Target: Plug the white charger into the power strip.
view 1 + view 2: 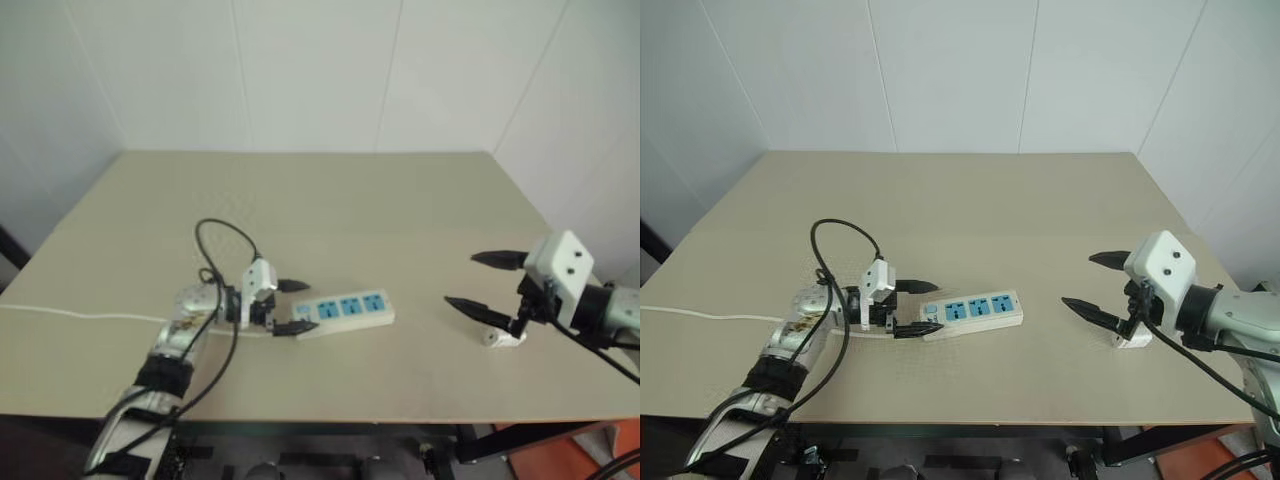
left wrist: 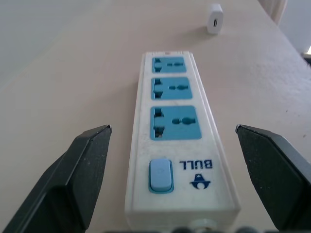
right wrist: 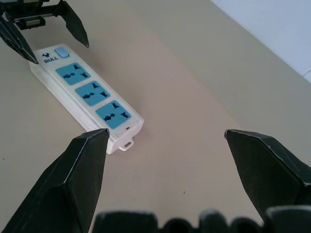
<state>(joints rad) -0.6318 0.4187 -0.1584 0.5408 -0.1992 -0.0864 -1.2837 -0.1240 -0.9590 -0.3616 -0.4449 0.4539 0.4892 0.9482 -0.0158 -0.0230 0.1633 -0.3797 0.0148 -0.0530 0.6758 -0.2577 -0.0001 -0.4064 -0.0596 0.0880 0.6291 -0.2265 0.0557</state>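
Both claws apart, left claw point(image 1: 291, 306) straddling power strip point(image 1: 350, 309) switch end, charger point(image 1: 502, 336) beneath right claw point(image 1: 478, 283)

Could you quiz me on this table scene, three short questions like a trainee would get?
1. True or false: the white charger is already plugged into the power strip.
2. How many blue socket panels does the strip have?
3. Which gripper straddles the strip's switch end? A) left gripper B) right gripper

Key: 1 false, it sits on the table under the right gripper, apart from the strip. 2 three. 3 A, with its jaws open.
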